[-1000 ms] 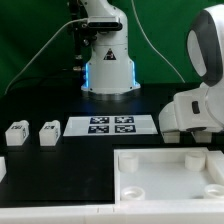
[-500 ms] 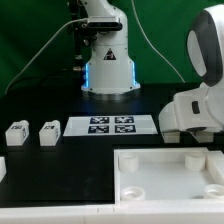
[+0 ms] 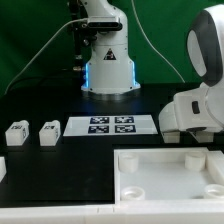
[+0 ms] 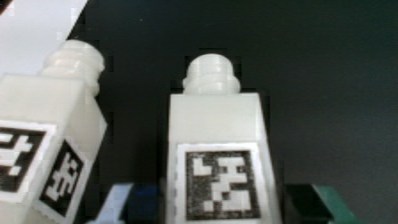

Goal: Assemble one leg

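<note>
Early in the job, with nothing joined yet. In the wrist view, gripper (image 4: 222,206) closed on the leg (image 4: 221,140), a small white plastic block with a rounded peg on its end and a black-and-white square tag on its face. Dark fingers (image 4: 128,204) either side of it, pinching it. Just beside it, a second leg (image 4: 54,120) of the same kind.

In the exterior view, at mid-left of the frame, two more loose tagged blocks, one (image 3: 16,133) and another (image 3: 48,133), on the black table (image 3: 40,105). Thin white marker board (image 3: 110,125) at centre. Large flat white board with round holes (image 3: 165,172) at lower right, no leg in any hole that shows. Gripper itself seen at the right edge.

Left, by the look of it — lift, carry, seat.
</note>
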{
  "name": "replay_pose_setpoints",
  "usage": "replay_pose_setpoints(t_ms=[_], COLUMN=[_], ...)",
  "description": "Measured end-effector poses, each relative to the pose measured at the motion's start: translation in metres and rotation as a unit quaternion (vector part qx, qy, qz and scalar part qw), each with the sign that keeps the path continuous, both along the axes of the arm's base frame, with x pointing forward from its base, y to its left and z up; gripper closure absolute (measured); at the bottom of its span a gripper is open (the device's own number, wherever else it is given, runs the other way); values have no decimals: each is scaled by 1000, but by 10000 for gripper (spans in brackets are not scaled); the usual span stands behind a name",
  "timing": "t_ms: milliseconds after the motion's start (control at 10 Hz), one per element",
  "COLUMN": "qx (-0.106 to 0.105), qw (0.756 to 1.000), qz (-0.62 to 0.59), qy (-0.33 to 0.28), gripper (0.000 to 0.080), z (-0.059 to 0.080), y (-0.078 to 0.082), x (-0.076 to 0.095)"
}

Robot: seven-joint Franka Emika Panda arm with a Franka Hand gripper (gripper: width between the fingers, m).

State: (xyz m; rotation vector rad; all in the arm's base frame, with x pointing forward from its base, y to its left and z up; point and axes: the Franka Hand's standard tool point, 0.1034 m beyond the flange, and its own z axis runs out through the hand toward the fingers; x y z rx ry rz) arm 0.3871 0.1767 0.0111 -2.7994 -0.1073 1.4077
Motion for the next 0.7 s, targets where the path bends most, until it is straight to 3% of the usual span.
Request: replay_pose_setpoints(t_ms=[300, 500, 600, 700], qx=[2, 11, 19, 25], qw=[1000, 999, 998, 990], qz=[-1, 4, 7, 13], qy=[-17, -43, -59, -141], gripper=[508, 508, 508, 508], z=[9, 32, 46, 54], y=[-3, -5, -7, -8], x=[15, 33, 45, 70])
